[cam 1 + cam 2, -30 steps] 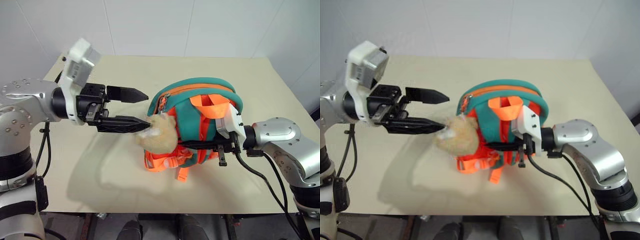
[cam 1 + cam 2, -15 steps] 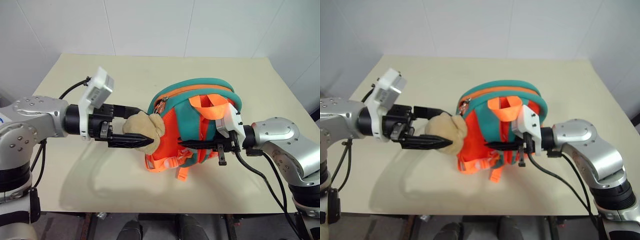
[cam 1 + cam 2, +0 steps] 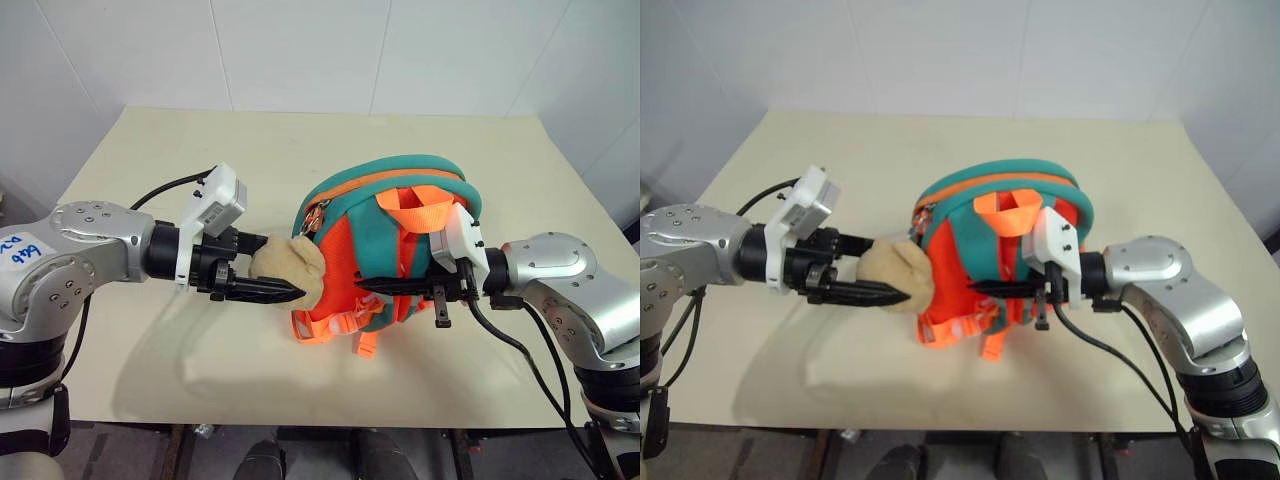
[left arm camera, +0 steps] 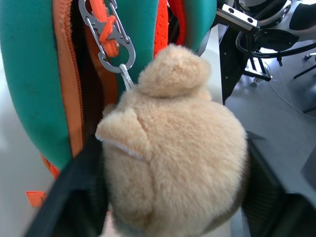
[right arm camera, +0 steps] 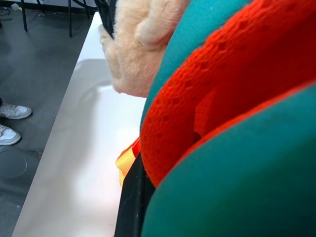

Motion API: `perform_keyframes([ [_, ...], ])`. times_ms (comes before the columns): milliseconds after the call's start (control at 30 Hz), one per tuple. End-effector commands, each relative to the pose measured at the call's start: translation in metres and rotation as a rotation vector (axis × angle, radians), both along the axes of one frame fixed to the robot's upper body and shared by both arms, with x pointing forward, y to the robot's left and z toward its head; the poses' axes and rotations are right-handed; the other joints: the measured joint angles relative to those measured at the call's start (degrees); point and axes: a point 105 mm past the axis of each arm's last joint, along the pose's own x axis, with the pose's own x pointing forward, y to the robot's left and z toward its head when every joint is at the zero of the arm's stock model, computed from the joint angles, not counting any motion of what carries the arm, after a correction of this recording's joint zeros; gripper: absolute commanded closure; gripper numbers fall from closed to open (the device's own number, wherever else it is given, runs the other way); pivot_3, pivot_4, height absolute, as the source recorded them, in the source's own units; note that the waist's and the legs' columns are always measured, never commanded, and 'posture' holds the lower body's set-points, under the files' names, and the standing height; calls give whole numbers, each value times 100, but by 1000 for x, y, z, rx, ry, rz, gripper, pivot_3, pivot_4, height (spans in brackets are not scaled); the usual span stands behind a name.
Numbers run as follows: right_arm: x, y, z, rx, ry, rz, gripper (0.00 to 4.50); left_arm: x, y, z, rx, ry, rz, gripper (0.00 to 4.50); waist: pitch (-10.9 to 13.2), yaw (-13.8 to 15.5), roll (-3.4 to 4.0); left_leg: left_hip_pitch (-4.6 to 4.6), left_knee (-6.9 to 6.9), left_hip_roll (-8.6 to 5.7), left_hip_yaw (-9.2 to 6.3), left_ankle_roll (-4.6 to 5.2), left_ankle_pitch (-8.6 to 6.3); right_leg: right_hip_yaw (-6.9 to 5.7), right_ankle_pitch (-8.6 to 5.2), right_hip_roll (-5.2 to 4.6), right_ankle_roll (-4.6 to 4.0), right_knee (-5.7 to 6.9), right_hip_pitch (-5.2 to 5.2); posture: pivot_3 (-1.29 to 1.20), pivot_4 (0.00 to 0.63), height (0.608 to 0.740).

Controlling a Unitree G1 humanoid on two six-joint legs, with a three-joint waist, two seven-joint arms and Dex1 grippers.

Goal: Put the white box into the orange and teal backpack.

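Writing first: you can read a hand-written mark on the white sticker (image 3: pixel 17 251) on the left arm's shell; it looks like "999" with a line above that is cut off and not legible. No brand or lettering shows on the bag.

The small rounded orange and teal backpack (image 3: pixel 385 215) stands upright near the middle of the cream table (image 3: pixel 500 160), strap side toward you. Teal padding runs over the top, with an orange zip line beneath it, an orange webbing loop at the crown, and orange mesh straps with buckles hanging at the base. In the left wrist view a silver carabiner clip (image 4: pixel 109 39) with an orange tab hangs by the zip, and a short cord ties it to the tan plush toy (image 4: pixel 173 158).

Left gripper (image 3: pixel 275 266): its two black fingers are part-way closed, one on each side of the plush toy, pressing its fur.

Right gripper (image 3: pixel 375 287): jaws closed down narrow on the backpack's orange strap area at its right side; the right wrist view shows one black finger (image 5: pixel 129 197) tight against the orange mesh.
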Motion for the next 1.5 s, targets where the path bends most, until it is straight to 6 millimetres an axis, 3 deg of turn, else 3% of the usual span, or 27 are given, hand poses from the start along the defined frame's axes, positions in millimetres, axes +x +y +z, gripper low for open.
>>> perform_keyframes([
  [33, -4, 3, 12, 19, -66, 16, 3992, -2, -2, 10, -9, -45, -20, 2430, 0, 0, 0, 0, 0, 0, 0, 0, 0, 0, 0, 0, 0, 0, 0, 0, 150, 740],
  [200, -3, 1, 12, 19, -67, 9, 3992, -6, 5, 28, -51, -79, -36, 3134, 0, -2, 0, 0, 0, 0, 0, 0, 0, 0, 0, 0, 0, 0, 0, 0, 150, 740],
  [567, -3, -2, 9, 14, -57, -4, 3992, 8, 47, 43, 86, -178, 54, 3229, 3, -8, 4, -1, -6, 0, 2, 1, 0, -1, -1, 1, -1, -7, -1, 0, 150, 740],
  [800, -4, -1, 7, 16, -52, -5, 3992, 14, 65, 27, 202, -137, 28, 3229, 5, -12, 8, -1, -10, 2, 5, 2, -1, -2, -1, 5, -3, -8, -2, 0, 150, 740],
  [1167, -6, 0, 5, 20, -53, -13, 3992, 39, 90, -21, 397, -20, 5, 3229, 6, -14, 9, -1, -8, 2, 7, 5, -3, -1, -2, 6, -3, -1, -2, 0, 150, 740],
  [1500, -8, 2, 3, 31, -48, -17, 3992, 48, 69, -47, 461, 30, -175, 3229, 6, -11, 9, -4, -4, 4, 5, 10, -5, -2, -1, 7, -1, 11, -1, 0, 150, 740],
])
